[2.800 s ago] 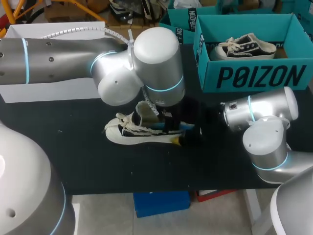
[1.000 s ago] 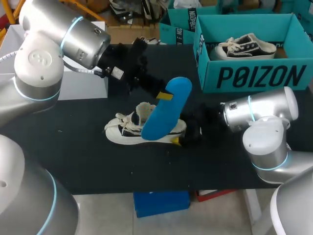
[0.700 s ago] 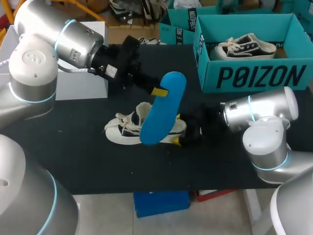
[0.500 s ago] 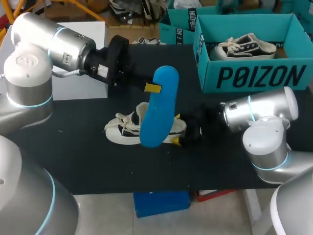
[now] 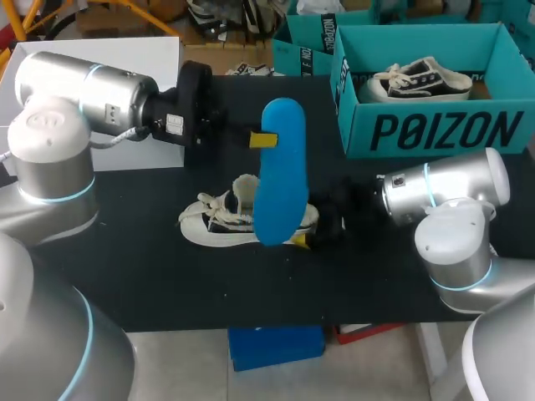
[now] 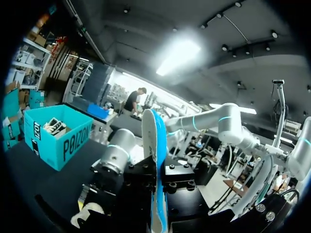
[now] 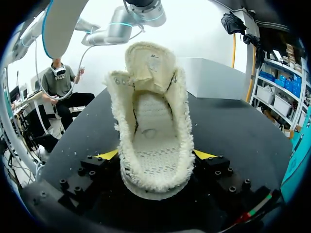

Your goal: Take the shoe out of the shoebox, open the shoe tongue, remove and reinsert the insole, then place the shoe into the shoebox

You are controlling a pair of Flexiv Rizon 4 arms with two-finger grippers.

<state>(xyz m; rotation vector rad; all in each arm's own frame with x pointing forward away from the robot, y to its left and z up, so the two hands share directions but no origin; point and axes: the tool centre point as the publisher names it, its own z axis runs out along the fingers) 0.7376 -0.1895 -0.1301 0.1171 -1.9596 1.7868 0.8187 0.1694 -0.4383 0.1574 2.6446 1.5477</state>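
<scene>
Insole, blue, hanging nearly upright just above the shoe, pinched near its upper end by the clenched left gripper. Seen edge-on between that gripper's black fingers in the left wrist view. Shoe resting on its sole on the black table, tongue standing up, opening wide. Right gripper at the heel, yellow tips against both sides, apparently grasping it. Teal shoebox well apart behind, second shoe inside.
</scene>
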